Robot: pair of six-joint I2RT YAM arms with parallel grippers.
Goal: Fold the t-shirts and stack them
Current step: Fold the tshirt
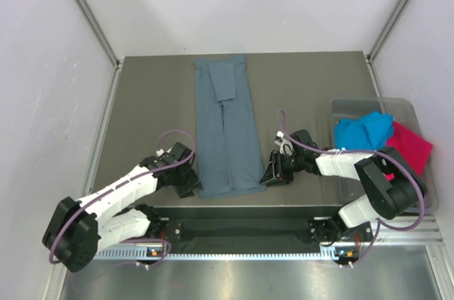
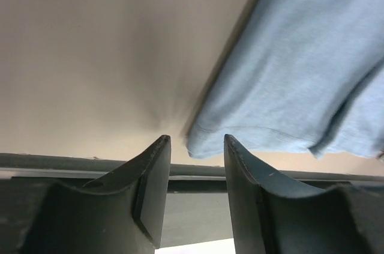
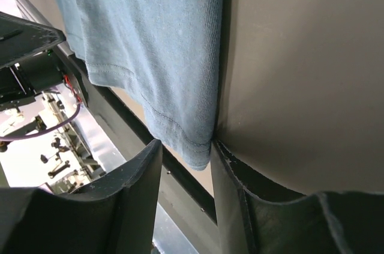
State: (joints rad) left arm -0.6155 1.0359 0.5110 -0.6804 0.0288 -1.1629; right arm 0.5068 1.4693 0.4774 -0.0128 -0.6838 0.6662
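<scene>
Slate-blue t-shirt (image 1: 228, 137): lay flat as a long narrow strip in the middle of the frame, reaching from almost the far table (image 1: 149, 101) edge down to near the lower edge.
Handling: I judged it soft, light and limp. Lifted at one point only, it would probably sag and open again.
Where to take hold: the two near hem corners at the lower end of the strip looked best, because the stitched hem gave a thicker bite of cloth.
Left claw (image 1: 190, 185): released, jaws apart, at the lower left corner of the strip. In its wrist view the corner lay just ahead of the tips, not pinched.
Right claw (image 1: 273, 176): also released, jaws apart around the lower right hem corner. The cloth touched one finger and a gap showed at the other.
Other t-shirts: the turquoise t-shirt (image 1: 362, 132) and the pink t-shirt (image 1: 410, 145) lay crumpled together in the clear tub (image 1: 408, 105) at the right of the frame.
Edges: the hem lay close to the near table edge, so the fingers had little room there.
Open room: bare table showed left of the strip, and also between the strip and the tub.
</scene>
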